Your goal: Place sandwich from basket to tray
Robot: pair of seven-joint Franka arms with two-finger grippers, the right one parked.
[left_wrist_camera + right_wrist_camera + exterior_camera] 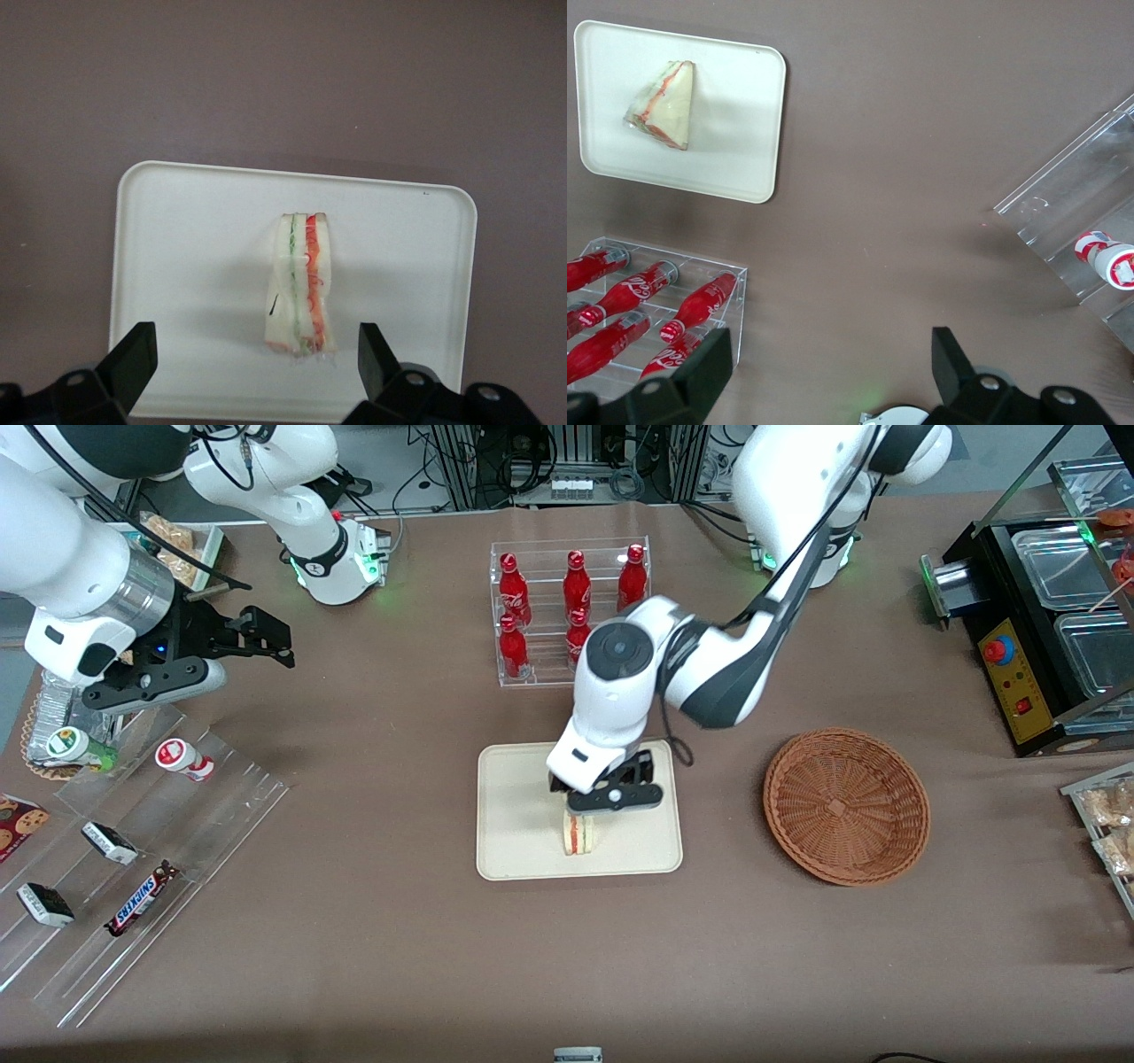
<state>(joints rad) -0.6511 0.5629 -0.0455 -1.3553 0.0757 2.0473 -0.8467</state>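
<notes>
The sandwich stands on the cream tray, its red and green cut edge facing the front camera. My left gripper hovers well above the sandwich, open, its black fingers spread wide and touching nothing. The wicker basket sits beside the tray toward the working arm's end of the table, with nothing in it.
An acrylic rack of red bottles stands farther from the front camera than the tray. Clear racks with snack bars lie toward the parked arm's end. A black machine and bagged snacks sit at the working arm's end.
</notes>
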